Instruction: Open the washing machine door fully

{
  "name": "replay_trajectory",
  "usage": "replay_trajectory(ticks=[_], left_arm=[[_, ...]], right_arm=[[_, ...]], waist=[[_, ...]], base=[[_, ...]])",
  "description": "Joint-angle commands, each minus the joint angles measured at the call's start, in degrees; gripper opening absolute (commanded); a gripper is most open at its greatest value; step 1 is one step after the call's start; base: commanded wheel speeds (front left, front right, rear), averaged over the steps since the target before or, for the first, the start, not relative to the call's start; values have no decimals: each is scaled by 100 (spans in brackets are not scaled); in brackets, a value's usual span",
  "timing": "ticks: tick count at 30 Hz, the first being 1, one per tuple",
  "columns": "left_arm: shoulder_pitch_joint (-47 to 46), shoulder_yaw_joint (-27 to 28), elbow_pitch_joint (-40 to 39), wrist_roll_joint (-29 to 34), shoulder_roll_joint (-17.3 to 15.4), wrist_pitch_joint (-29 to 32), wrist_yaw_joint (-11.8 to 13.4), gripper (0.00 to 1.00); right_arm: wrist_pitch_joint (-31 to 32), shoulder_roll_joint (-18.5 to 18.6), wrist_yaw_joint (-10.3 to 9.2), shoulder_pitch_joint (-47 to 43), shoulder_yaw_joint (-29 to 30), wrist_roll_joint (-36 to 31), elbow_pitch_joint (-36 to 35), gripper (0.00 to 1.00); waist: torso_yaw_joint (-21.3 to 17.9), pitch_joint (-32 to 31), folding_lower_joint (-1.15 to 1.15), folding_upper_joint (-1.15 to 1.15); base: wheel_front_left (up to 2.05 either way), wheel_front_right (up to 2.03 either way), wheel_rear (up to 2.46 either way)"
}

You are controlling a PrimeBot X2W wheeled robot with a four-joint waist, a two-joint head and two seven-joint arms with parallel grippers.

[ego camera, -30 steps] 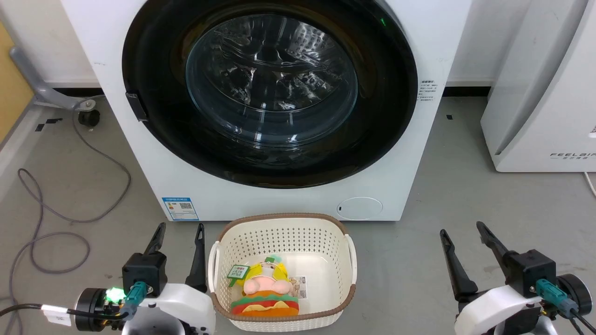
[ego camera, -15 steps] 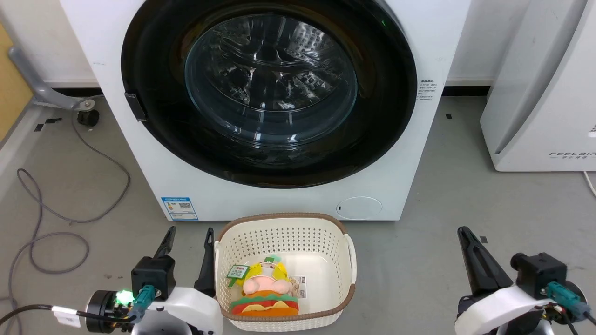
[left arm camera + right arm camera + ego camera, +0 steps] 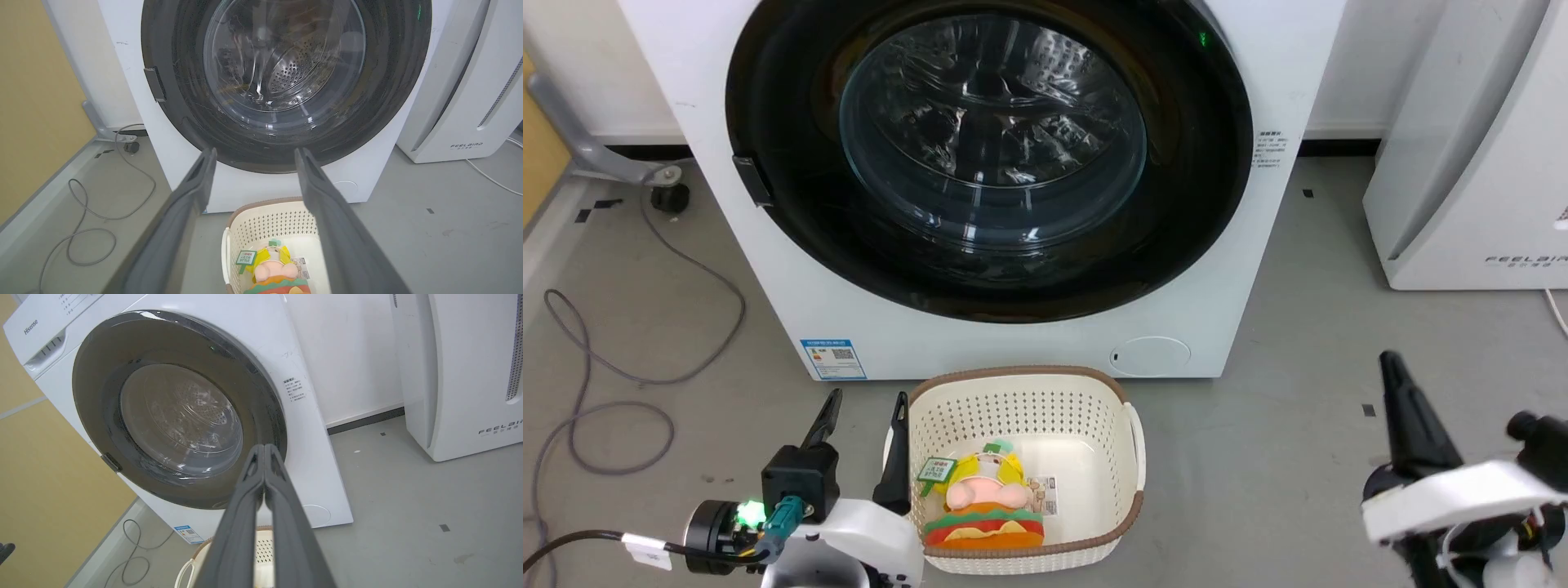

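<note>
The washing machine door (image 3: 1192, 188) is shut, flat against the white machine (image 3: 768, 310) at the far centre, just behind the basket (image 3: 1021, 377). The left gripper (image 3: 867, 398) hangs near-left, just beside the basket, fingers apart and empty. The right gripper (image 3: 263, 447), near-right, has its fingers pressed together on nothing.

The likeliest slip is at the small tab (image 3: 752, 180) on the door's left edge — a shallow hold on glossy black, where a finger could skate off. A low reach could knock the basket, and closed fingers pushed at the glass bowl (image 3: 992, 131) would only press the door shut — or scratch it.
</note>
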State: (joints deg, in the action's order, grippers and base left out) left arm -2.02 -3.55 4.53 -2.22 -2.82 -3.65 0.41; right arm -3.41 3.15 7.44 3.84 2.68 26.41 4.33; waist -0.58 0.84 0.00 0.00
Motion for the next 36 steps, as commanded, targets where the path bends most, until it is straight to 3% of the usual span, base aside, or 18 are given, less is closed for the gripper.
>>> replay_trajectory(ticks=[1,18,27,36], left_arm=[[-116,-39,39,-37,-4,-63,33,100],[-569,-209,-140,-45,-4,-267,124,100],[-830,-342,-279,-50,-5,-374,199,100],[-1048,-466,-314,-55,-5,-482,221,100]], right_arm=[[-52,18,1,176,85,298,77,0],[-107,722,2,2117,185,2043,1194,0],[-21,1169,2,3484,-253,2613,1960,0],[278,1386,3,5010,-932,2918,2893,0]], waist=[[-6,32,0,0],[72,763,0,0],[98,1201,0,0],[165,1555,0,0]], base=[[0,0,0],[0,0,0],[0,0,0],[0,0,0]])
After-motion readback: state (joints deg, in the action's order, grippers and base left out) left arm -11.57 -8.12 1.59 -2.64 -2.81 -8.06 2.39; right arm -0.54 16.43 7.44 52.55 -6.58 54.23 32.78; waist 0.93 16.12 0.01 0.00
